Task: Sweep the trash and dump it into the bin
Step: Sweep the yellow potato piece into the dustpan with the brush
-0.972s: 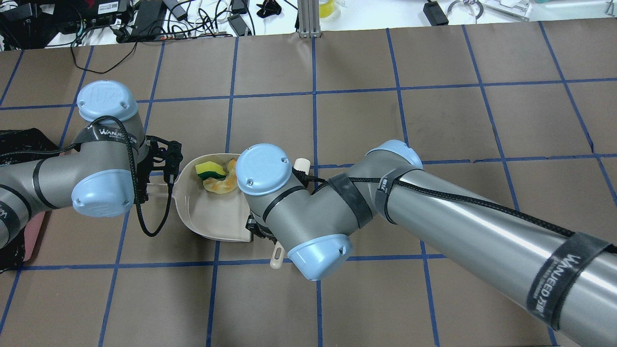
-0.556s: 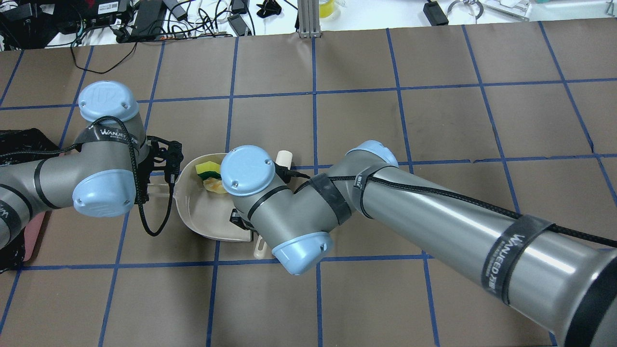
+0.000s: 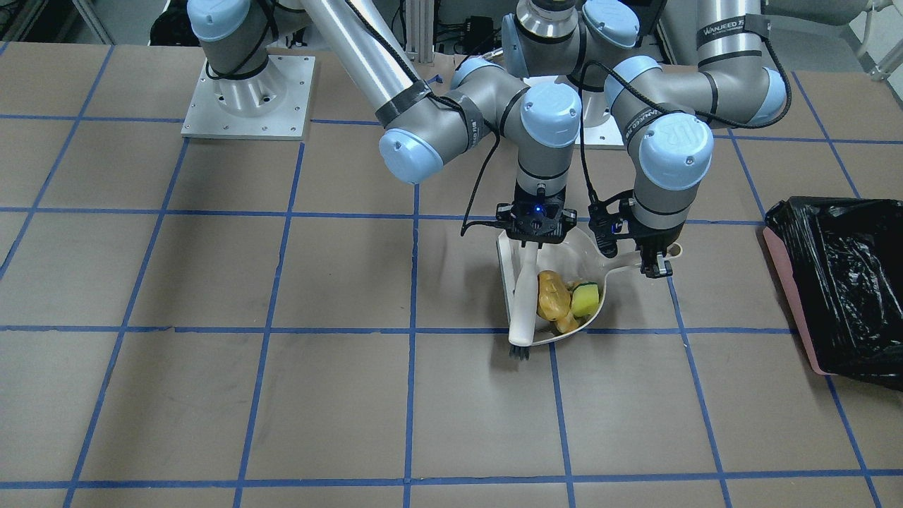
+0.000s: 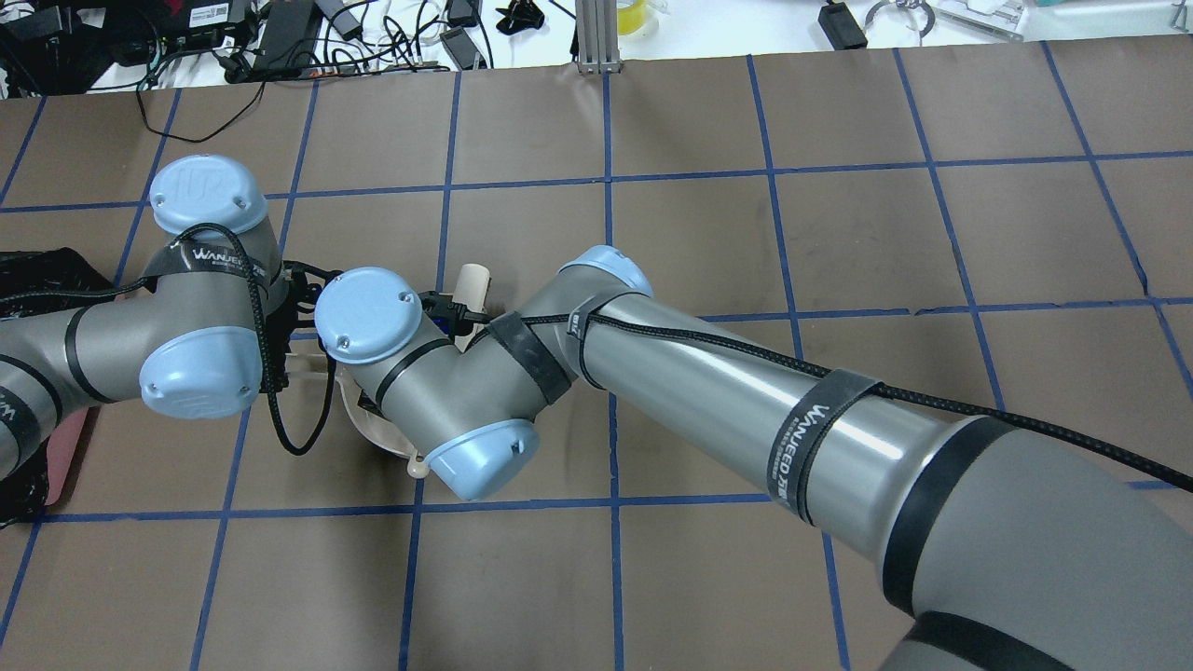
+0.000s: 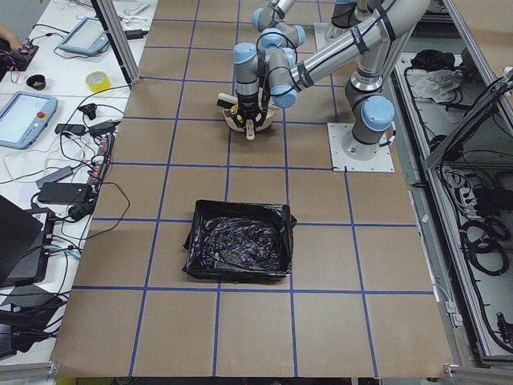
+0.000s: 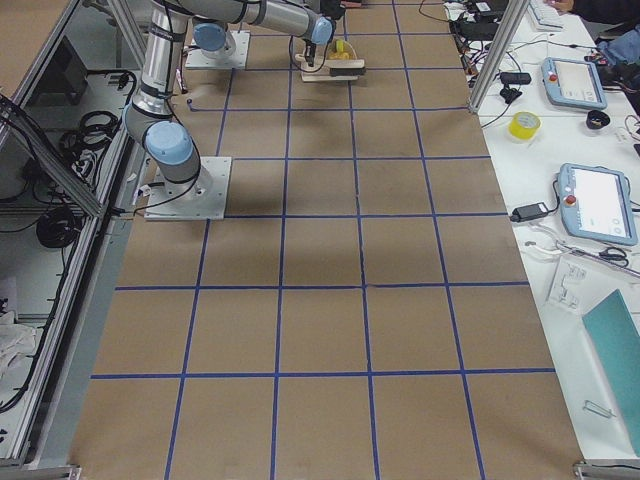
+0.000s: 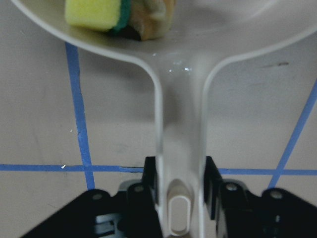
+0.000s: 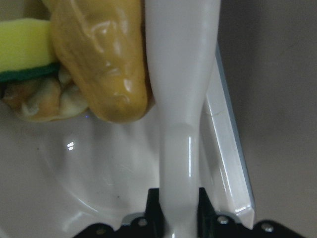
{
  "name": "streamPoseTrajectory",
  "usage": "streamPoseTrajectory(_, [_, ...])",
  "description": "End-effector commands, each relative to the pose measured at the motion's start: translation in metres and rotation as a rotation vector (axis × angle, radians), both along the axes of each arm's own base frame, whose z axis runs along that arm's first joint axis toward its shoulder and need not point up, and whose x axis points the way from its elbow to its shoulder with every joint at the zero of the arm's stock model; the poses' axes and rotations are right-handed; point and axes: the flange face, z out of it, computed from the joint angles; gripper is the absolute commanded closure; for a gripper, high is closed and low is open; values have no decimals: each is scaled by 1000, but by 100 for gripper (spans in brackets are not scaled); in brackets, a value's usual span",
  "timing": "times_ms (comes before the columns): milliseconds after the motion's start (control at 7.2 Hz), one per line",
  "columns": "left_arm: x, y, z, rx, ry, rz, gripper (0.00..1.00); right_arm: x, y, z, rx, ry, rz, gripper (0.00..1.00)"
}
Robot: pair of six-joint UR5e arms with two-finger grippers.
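Right hand (image 8: 174, 218): jaws clamped tight on the handle of the cream brush (image 8: 181, 99). The brush runs straight out ahead of the fingers, and its dark bristle end reaches the far rim of the dustpan (image 8: 99, 183).

Just beside the brush, on its inner side: the potato-like lump (image 8: 101, 59), touching the handle. Past it are the sponge wedge (image 8: 22, 47) and the croissant piece (image 8: 39, 99), packed together against the pan's back wall.

Left hand (image 7: 179, 183): closed on the dustpan's handle, one finger on each side. The pan bowl lies ahead of it. The pan appears to sit on the desk (image 3: 211, 282), though I cannot tell whether it is slightly lifted.

Bin (image 3: 783, 282): well apart from both hands, out beyond the left hand's outer side. Its black liner is open, and no trash shows inside.

Progress, by my reading: the sweeping looks finished, with all three pieces in the pan and none loose on the desk. What remains is to clear the brush, carry the pan level to the bin and tip it out. The risk is the lump rolling off the open lip.
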Motion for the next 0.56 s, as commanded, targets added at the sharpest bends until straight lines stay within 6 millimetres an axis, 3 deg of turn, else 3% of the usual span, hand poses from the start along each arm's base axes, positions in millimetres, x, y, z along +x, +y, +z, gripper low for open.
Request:
streamPoseTrajectory(0, [-1, -1, 2, -8, 7, -7, 100, -2, 2, 2, 25, 35, -4, 100])
streamPoseTrajectory(417, [-1, -5, 3, -22, 107, -32, 100, -14, 3, 15, 53, 68, -10, 100])
